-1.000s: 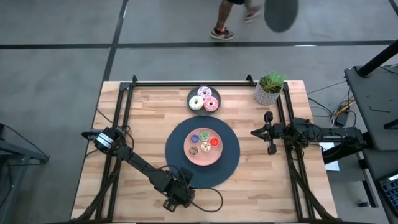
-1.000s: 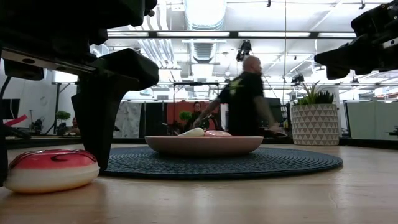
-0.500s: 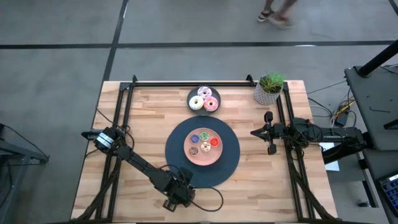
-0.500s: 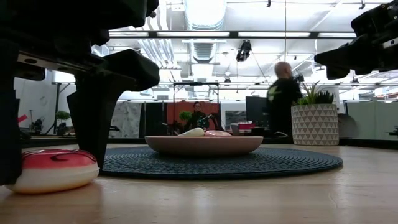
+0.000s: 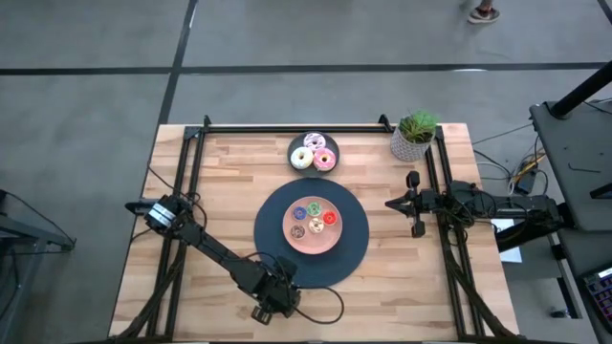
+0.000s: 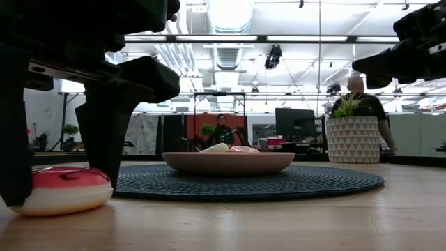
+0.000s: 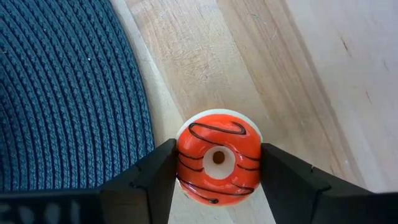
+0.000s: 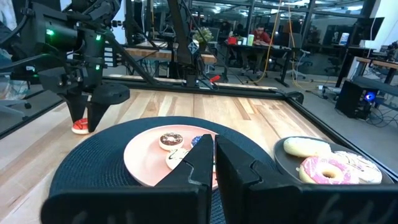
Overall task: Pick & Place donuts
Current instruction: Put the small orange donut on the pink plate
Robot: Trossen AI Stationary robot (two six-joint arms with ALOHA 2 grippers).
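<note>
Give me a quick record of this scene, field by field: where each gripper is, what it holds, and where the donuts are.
left gripper: low at the table's near edge, beside the dark round mat, fingers on either side of the red donut
red donut: resting on the wooden table, just off the mat
right gripper: waiting at the table's right side, shut and empty
pink plate: on the mat, holding small donuts
dark plate: at the far edge, holding three larger donuts
potted plant: far right corner
</note>
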